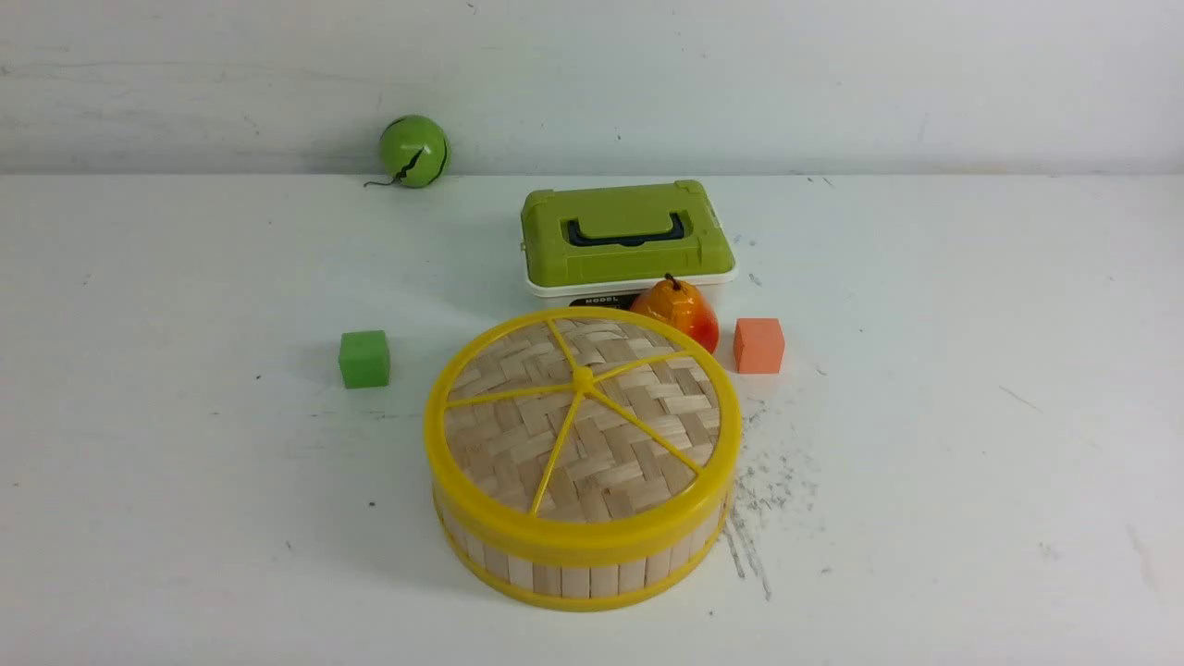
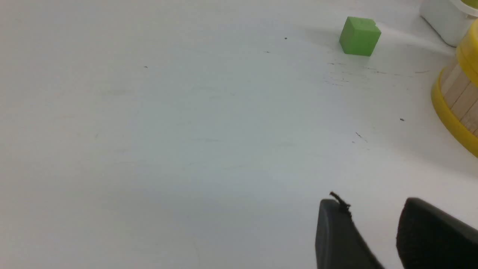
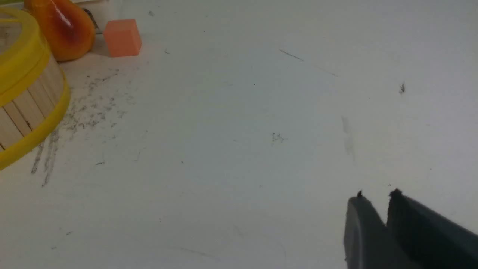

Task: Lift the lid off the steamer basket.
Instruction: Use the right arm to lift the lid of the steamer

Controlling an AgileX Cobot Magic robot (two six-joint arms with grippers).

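The lid (image 1: 583,416), a woven bamboo disc with a yellow rim and yellow spokes, sits closed on the steamer basket (image 1: 573,578) at the table's front centre. No arm shows in the front view. In the left wrist view my left gripper (image 2: 373,209) is open and empty over bare table, apart from the basket's wall (image 2: 461,97) and the lid's rim (image 2: 468,52). In the right wrist view my right gripper (image 3: 377,198) is part open and empty over bare table, well away from the basket (image 3: 26,101) and the lid's rim (image 3: 18,63).
A green-topped white box (image 1: 624,236) stands behind the basket. An orange pear (image 1: 680,310) touches the basket's back right, with an orange cube (image 1: 758,345) beside it. A green cube (image 1: 363,359) lies left of the basket. A green ball (image 1: 413,151) rests by the back wall.
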